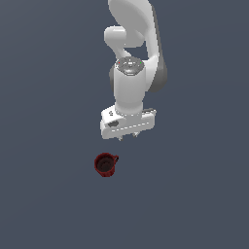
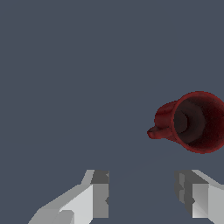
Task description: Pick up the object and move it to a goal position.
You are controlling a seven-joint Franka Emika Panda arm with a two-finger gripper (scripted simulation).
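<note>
The object, a small dark red mug [image 1: 105, 165] with a dark inside and a small side handle, stands on the flat grey-blue ground. In the exterior view it is below my gripper and a little to its left. My gripper [image 1: 127, 136] hangs above the ground, apart from the mug, fingers pointing down. In the wrist view the mug [image 2: 192, 122] shows with its opening toward the camera and its handle to one side. My gripper [image 2: 142, 194] is open and empty, with a wide gap between its two fingers [image 2: 98, 197].
The white arm [image 1: 131, 53] rises above the gripper toward the top of the exterior view. The grey-blue ground [image 1: 48, 146] spreads all around the mug.
</note>
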